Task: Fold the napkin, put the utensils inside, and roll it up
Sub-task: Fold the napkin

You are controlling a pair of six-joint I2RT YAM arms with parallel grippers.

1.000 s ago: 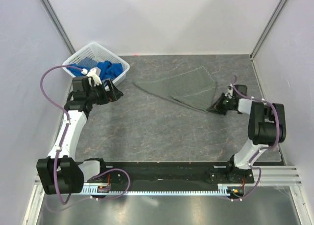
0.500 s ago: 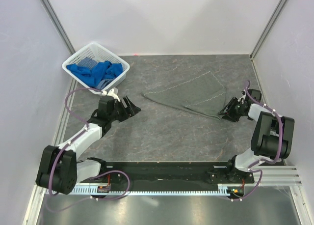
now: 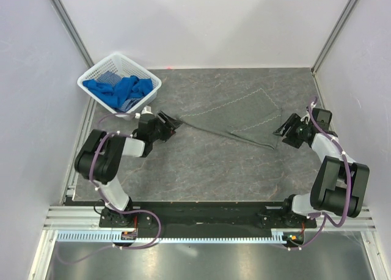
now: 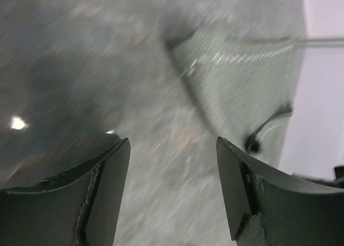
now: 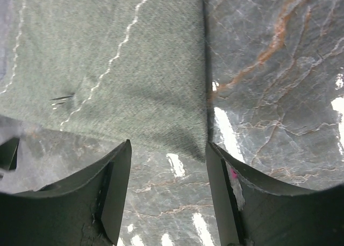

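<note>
We found the left hand (image 4: 172,149) open and empty, low over the worktop (image 3: 201,164), just short of the left corner of the napkin (image 3: 235,115). The right hand (image 5: 166,149) likewise stood open, gripping nothing, at the napkin's right corner. The napkin lay spread on the worktop between both hands.

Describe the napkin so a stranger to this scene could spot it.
On the dark marbled table, look at the back middle part: the napkin is a spread dark grey cloth. Its pale stitched hem sets it apart from the table; the blue cloths sit in the white basket.
</note>
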